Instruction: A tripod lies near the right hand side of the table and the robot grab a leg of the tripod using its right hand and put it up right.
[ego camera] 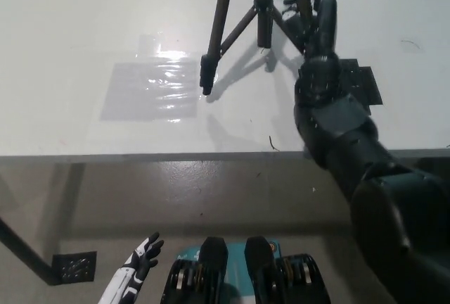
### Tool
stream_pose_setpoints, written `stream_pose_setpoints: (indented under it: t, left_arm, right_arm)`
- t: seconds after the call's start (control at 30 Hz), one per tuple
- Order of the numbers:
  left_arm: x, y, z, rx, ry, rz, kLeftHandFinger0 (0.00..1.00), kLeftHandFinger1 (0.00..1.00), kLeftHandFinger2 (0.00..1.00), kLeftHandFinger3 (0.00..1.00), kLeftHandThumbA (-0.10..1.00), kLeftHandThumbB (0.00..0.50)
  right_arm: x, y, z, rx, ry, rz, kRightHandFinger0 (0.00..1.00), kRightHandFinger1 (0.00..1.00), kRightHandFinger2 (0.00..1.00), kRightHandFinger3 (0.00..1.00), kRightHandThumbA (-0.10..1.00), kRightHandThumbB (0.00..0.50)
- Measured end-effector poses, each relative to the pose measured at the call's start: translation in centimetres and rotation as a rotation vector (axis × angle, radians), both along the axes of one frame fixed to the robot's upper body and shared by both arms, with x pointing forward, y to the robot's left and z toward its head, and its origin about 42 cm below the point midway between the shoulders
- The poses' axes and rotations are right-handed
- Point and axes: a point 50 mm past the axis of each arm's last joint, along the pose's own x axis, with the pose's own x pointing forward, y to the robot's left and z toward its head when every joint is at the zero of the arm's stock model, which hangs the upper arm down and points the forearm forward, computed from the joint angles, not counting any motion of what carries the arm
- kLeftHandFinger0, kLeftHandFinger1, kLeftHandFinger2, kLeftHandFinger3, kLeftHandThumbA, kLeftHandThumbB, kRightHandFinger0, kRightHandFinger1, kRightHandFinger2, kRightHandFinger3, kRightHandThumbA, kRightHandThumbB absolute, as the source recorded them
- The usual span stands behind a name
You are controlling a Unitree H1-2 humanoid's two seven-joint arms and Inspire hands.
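the tripod (242,15) is still being brought upright by my right hand over the tabletop (84,29), right of the middle, its upper part cut off by the picture's top edge. one leg reaches toward the near edge and its foot rests on the surface just beside the right edge of a shiny taped patch (151,89). my right hand (318,33) is clasped around the right-side leg, fingers wrapped on it, with my black arm coming in over the near right corner of the tabletop. a dark square marker (362,82) lies on the tabletop just beside my wrist. my left hand (140,256) hangs below the near edge, fingers spread, holding nothing.
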Motion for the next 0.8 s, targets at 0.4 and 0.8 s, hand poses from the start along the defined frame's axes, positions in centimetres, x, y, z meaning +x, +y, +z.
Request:
stream_pose_setpoints:
  t: [0.4,0.8]
  left_arm:
    - [0.1,0.0,0.1,-0.001,-0.012,-0.001,1.0,1.0,1.0,1.0,1.0,0.398]
    - [0.2,0.0,0.2,-0.002,-0.022,-0.003,1.0,1.0,1.0,1.0,1.0,0.394]
  right_arm:
    - [-2.1,-1.0,-4.9,-0.05,-0.037,0.013,0.0,0.0,0.31,0.35,-0.1,0.153]
    - [-2.1,-3.0,-5.5,-0.236,-0.094,0.104,1.0,1.0,1.0,1.0,0.7,0.499]
